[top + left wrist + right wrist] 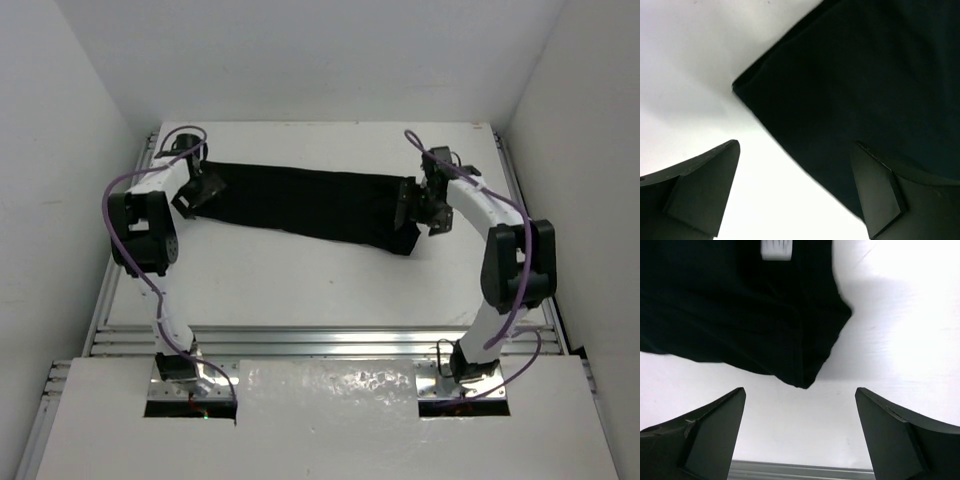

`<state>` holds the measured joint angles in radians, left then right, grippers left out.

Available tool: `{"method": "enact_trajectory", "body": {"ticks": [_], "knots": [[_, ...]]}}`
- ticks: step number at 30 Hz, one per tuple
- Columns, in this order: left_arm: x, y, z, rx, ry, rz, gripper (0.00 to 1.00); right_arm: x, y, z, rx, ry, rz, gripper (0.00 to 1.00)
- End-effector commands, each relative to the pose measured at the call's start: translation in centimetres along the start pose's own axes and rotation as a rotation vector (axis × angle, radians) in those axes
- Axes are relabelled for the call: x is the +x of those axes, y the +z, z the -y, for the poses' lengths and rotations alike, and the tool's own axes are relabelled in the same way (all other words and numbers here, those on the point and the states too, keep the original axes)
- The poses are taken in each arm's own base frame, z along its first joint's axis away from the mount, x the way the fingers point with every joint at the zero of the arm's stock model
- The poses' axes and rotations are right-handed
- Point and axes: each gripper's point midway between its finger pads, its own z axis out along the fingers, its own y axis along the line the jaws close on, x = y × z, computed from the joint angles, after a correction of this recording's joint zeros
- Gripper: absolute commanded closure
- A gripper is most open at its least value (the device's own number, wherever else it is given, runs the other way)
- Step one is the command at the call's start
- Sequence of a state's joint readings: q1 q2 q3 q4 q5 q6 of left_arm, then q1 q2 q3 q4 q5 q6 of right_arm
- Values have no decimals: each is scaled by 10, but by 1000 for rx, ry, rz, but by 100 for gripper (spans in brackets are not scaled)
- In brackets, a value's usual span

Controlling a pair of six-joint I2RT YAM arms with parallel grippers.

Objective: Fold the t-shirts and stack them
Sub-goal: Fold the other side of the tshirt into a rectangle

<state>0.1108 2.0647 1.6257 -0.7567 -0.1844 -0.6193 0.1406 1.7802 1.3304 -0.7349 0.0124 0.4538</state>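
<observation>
Plain black soft-cloth t-shirt (pixel 300 205) is folded into a long strip from 10 to 2 o'clock on the white worktop (pixel 300 290), left end effector (pixel 796 145) and right end effector (pixel 800 390) both spread empty at its ends, so I reckon crosswise folds and stacking remain.

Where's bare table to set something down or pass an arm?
Widest bare table: between shirt and near rail. Narrower strip behind the shirt, by the far wall. Crowded at both shirt ends, at the left gripper and right gripper.
</observation>
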Motion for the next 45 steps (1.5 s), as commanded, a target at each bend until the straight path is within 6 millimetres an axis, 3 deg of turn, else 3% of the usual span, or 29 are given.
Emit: {"method": "enact_trajectory", "body": {"ticks": [1, 5, 8, 9, 10, 12, 14, 15, 17, 18, 19, 24, 27, 28, 29, 30, 32, 33, 35, 38, 41, 43, 45], "knots": [[-11, 18, 5, 35, 9, 23, 10, 16, 28, -32, -204, 26, -35, 9], [-14, 35, 6, 23, 17, 2, 16, 38, 49, -26, -182, 56, -107, 11], [-13, 43, 1, 8, 29, -5, 26, 47, 61, -21, -166, 73, -121, 20], [-13, 46, -1, 2, 30, -6, 32, 49, 67, -19, -152, 70, -128, 36], [-11, 50, -3, -7, 36, -15, 43, 44, 69, -14, -122, 61, -114, 41], [-11, 55, -7, -16, 34, -23, 46, 37, 73, -8, -85, 37, -100, 43], [-11, 59, -9, -16, 32, -32, 52, 32, 73, -4, -64, 3, -94, 52], [-12, 61, -10, -21, 31, -33, 64, 25, 73, -4, -57, -13, -86, 70], [-15, 61, -9, -24, 35, -27, 72, 25, 71, 5, -17, -63, -111, 91], [-15, 63, -10, -29, 43, -31, 79, 21, 69, 7, -2, -83, -105, 98], [-16, 64, -11, -37, 45, -29, 81, 19, 68, 16, 43, -120, -99, 98], [-15, 64, -24, -103, 43, -20, 83, 18, 57, 50, 173, -236, -160, 97], [-12, 63, -31, -127, 40, -26, 81, 22, 59, 56, 172, -237, -194, 82], [-11, 62, -32, -132, 40, -31, 77, 22, 58, 56, 178, -227, -201, 59], [-9, 60, -34, -137, 40, -37, 70, 26, 54, 59, 189, -223, -218, 50], [-10, 52, -34, -136, 37, -33, 52, 24, 52, 62, 206, -216, -218, 46], [-8, 43, -39, -138, 32, -30, 34, 26, 47, 72, 227, -176, -246, 38], [-16, 29, -37, -122, 23, 1, 24, 20, 43, 73, 232, -161, -240, 38], [-22, 10, -41, -126, 14, 32, 17, 17, 35, 84, 246, -112, -257, 37], [-41, -18, -39, -112, 1, 101, 11, -10, 22, 69, 158, -52, -165, 37], [-65, -41, -32, -84, -25, 180, 8, -29, 6, 49, 60, 38, -97, 28], [-81, -45, -24, -62, -37, 209, 8, -40, -6, 36, 12, 114, -28, 26], [-76, -29, -23, -93, -38, 162, 8, -37, -8, 39, 36, 191, -9, 26]]}}
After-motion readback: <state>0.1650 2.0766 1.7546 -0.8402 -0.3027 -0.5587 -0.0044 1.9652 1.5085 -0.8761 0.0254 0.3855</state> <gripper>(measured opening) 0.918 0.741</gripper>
